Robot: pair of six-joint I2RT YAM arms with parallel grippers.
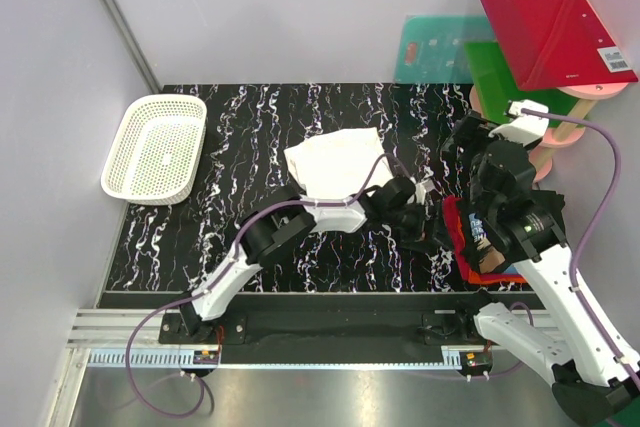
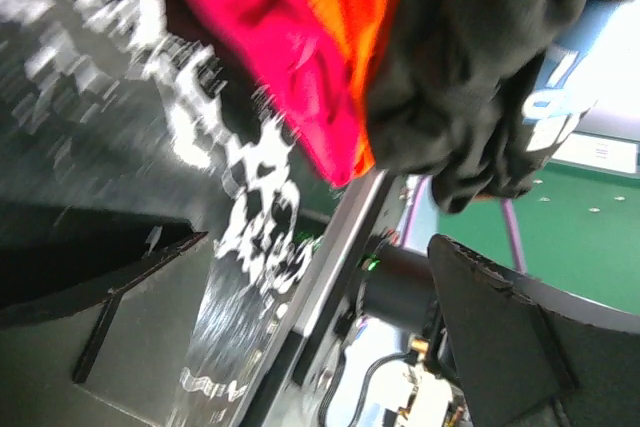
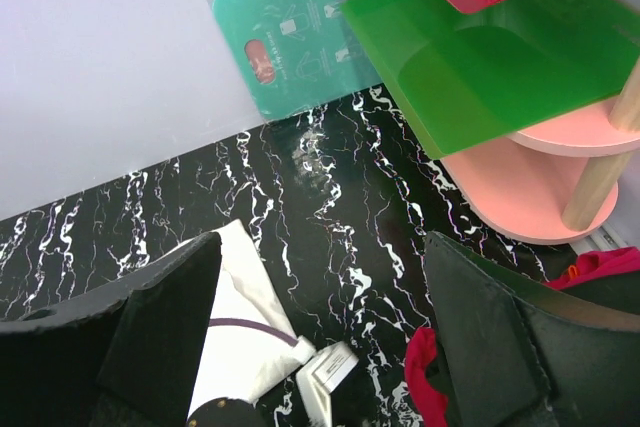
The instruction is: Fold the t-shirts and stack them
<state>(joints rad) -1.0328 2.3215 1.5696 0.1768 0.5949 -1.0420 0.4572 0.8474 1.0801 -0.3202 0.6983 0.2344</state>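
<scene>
left pincer (image 2: 318, 242) gaping | red-orange t-shirt (image 2: 300, 77), black t-shirt (image 2: 470, 57) just beyond

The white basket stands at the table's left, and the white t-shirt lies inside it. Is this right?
No: the white t-shirt lies on the table near its middle, outside the white basket, which does stand at the left. The top external view shows it.
</scene>
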